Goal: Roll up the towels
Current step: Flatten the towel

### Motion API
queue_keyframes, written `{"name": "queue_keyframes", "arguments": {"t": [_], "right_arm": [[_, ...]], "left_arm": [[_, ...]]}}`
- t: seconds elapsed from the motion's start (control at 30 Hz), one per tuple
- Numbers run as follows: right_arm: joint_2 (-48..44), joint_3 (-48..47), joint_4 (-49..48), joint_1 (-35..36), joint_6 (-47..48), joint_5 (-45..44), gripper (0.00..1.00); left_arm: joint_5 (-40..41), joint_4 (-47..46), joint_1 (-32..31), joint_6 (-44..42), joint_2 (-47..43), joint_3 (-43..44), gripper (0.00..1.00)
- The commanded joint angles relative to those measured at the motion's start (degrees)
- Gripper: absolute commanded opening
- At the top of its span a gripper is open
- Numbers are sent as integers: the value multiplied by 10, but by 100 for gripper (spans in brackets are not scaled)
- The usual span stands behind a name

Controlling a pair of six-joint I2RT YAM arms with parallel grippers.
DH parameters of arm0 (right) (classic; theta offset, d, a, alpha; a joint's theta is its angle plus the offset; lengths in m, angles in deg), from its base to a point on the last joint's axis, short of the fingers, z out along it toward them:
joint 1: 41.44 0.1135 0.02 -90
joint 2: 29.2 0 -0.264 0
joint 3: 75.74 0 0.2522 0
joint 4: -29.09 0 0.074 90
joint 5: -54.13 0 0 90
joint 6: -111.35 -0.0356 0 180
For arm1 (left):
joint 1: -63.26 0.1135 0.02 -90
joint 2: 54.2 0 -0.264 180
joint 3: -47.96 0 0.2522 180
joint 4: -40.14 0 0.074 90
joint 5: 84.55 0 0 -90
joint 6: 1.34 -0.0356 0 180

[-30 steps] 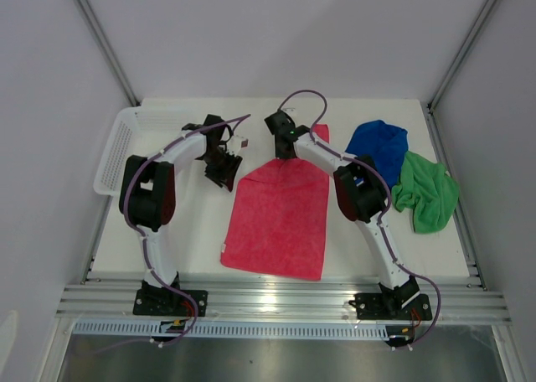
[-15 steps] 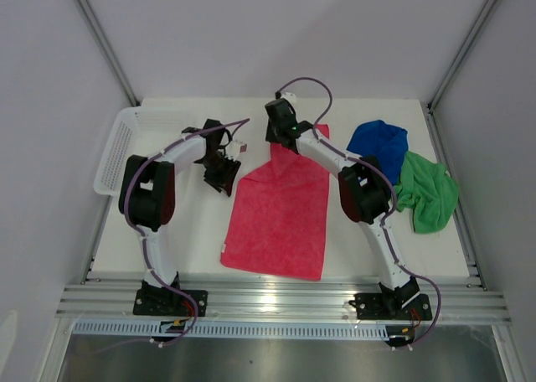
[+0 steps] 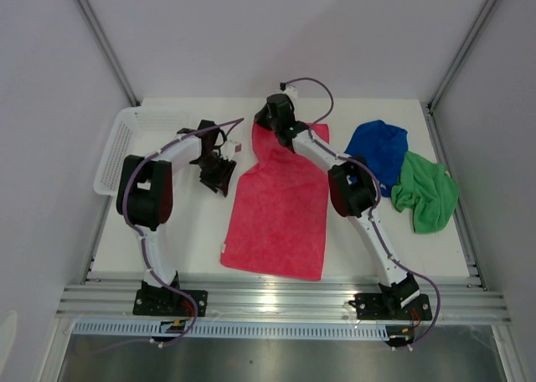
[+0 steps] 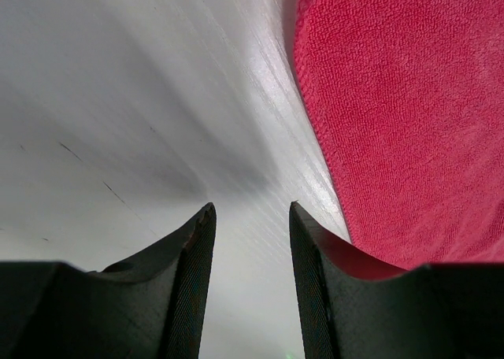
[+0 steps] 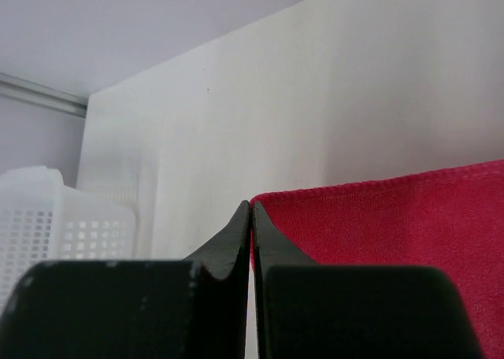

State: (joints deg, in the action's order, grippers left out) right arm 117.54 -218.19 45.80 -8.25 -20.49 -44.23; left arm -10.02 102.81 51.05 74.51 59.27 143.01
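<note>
Centrally on the table (image 3: pixel 193 231) lies the pink-red towel (image 3: pixel 280 214), spread flat. Its far left corner is pinched in the right gripper (image 5: pixel 250 209), whose jaws are clamped together on the cloth. The left gripper (image 4: pixel 250 211) hovers with jaws apart over bare table just beside the towel's left edge. The blue towel (image 3: pixel 378 146) and green towel (image 3: pixel 427 193) lie crumpled at the right, and a white basket (image 3: pixel 117 152) sits far left.

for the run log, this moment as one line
pink-red towel: unrolled | right gripper: shut on its far corner | left gripper: open, empty, beside it
</note>
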Motion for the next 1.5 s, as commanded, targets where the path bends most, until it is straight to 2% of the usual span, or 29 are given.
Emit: {"name": "queue_keyframes", "arguments": {"t": [0.0,0.13,0.4,0.63,0.93,0.97,1.0,1.03,1.07,1.17,1.27,1.37,1.47], "right_arm": [[53,-76,-68,6,-59,1,0],[101,-110,-83,10,-79,-10,0],[129,-112,-129,8,-118,-33,0],[161,-168,-188,10,-122,-74,0],[196,-184,-167,6,-155,-84,1],[197,-184,-163,5,-159,-87,6],[198,-184,-160,5,-164,-86,18],[199,-182,-159,4,-164,-83,26],[201,-182,-159,4,-163,-78,45],[200,-184,-164,3,-157,-47,69],[172,-184,-160,3,-126,-8,76],[124,-163,-138,-3,-55,12,78],[38,-85,-117,-22,-19,43,78]], "left_arm": [[-18,-8,7,-12,-18,-5,46],[-19,-10,10,-12,-18,-5,46],[-19,-8,14,-16,-16,-5,46],[-19,-8,16,-12,-17,-5,46],[-19,-8,20,-16,-15,-7,47],[-19,-7,21,-16,-16,-7,46],[-18,-7,23,-16,-15,-6,46],[-18,-7,23,-16,-15,-7,47],[-19,-7,24,-17,-15,-7,47],[-18,-5,25,-18,-15,-8,48],[-18,2,25,-18,-20,-8,48],[-27,10,25,-20,-41,-12,48],[-43,20,24,-23,-58,-18,48]]}}
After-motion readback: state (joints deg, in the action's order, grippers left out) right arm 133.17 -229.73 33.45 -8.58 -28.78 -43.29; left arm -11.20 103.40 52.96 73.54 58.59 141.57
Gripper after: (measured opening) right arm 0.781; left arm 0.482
